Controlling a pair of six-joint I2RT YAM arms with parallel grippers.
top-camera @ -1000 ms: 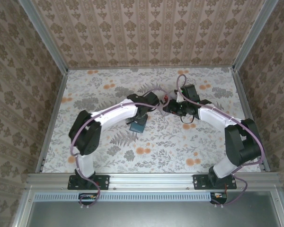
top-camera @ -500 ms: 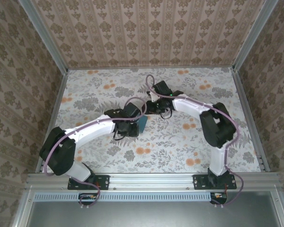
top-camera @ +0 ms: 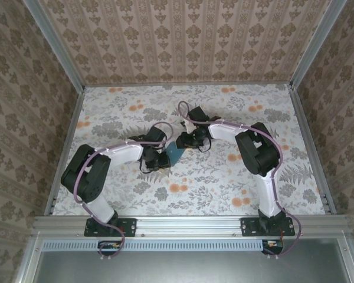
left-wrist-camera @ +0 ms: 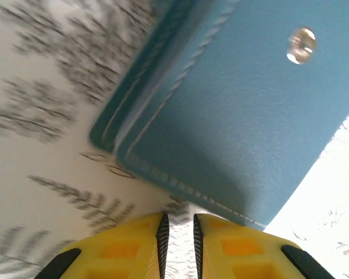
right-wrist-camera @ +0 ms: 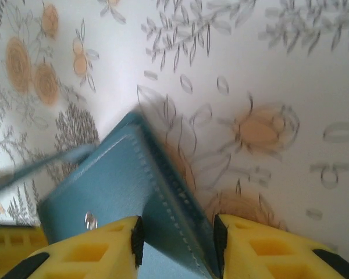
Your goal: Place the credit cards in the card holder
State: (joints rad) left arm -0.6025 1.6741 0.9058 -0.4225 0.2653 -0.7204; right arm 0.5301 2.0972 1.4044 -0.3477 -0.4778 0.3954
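The card holder point(top-camera: 174, 154) is a teal wallet with a silver snap, at mid-table between the two grippers. My right gripper point(top-camera: 185, 141) reaches it from the far right. In the right wrist view my right gripper point(right-wrist-camera: 177, 224) is part open around the card holder's point(right-wrist-camera: 104, 192) stitched folded edge, a pad on each side. My left gripper point(top-camera: 159, 160) sits just left of the wallet. In the left wrist view my left gripper point(left-wrist-camera: 180, 218) has only a narrow gap, with tablecloth showing through it, and the card holder's point(left-wrist-camera: 238, 116) corner lies just past its tips. The credit cards are out of view.
The floral tablecloth point(top-camera: 224, 177) covers the table, with metal rails point(top-camera: 65, 153) along the left, right and near edges and patterned walls behind. A pale blurred strip point(right-wrist-camera: 41, 168) crosses the left of the right wrist view.
The left jaws have narrowed to a slit. Both arms have folded in towards the middle. The right gripper has moved left onto the wallet. The wallet has stayed near mid-table.
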